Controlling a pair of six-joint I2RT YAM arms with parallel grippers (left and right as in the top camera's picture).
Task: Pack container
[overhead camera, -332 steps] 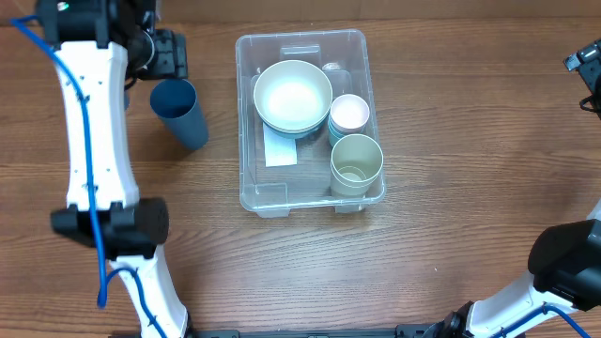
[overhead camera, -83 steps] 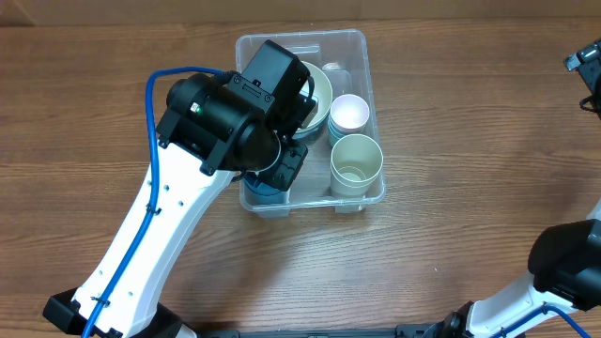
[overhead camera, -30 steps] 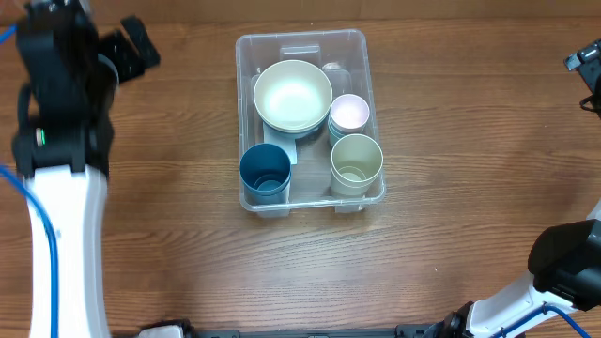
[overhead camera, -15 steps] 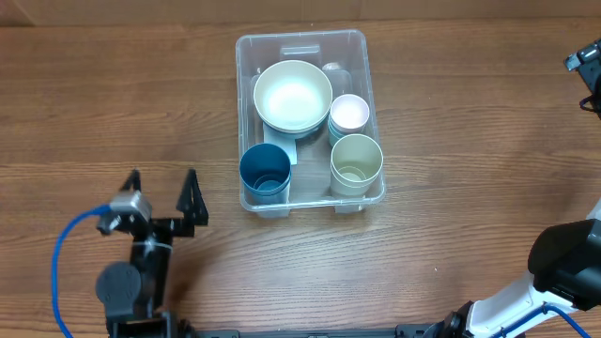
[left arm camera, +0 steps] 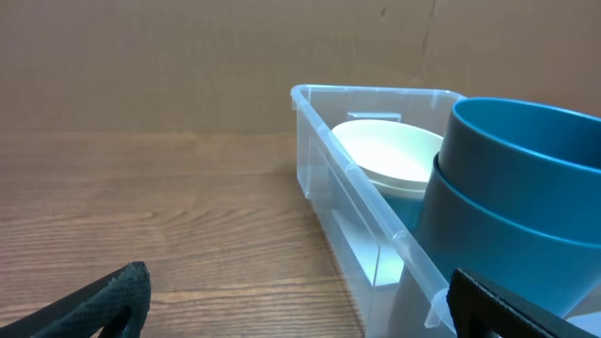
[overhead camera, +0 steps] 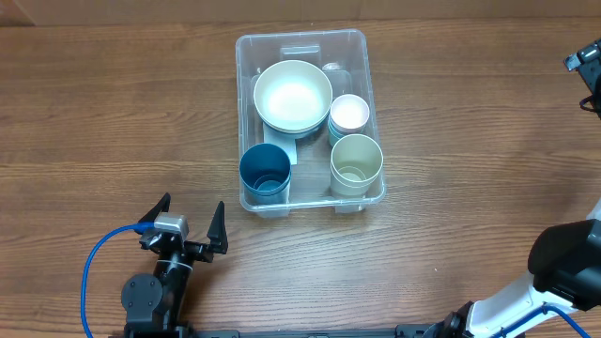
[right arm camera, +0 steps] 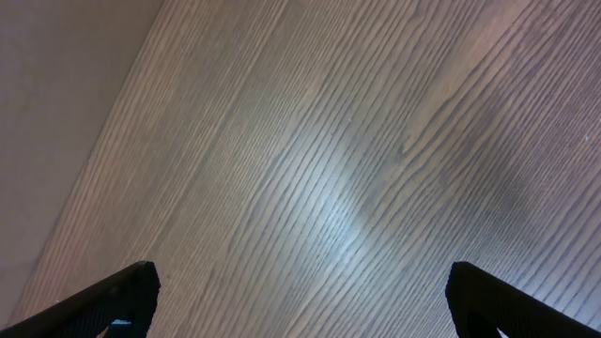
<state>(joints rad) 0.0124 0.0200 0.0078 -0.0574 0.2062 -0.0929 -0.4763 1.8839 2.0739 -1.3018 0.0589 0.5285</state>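
Our left gripper (overhead camera: 192,218) is backing off to the overhead frame's lower left, fingers spread and empty, so we're figuring the blue cup (overhead camera: 265,172) is sitting packed in the container (overhead camera: 302,39) at upper centre, right gripper (right arm camera: 300,277) idling open too.

Left fingers (overhead camera: 219,223), right fingers (right arm camera: 122,289) spread wide

Ahead of the left end effector (overhead camera: 192,211), a brown wood-grain surface (left arm camera: 141,216) meets a plain tan wall (left arm camera: 141,66), softly lit.
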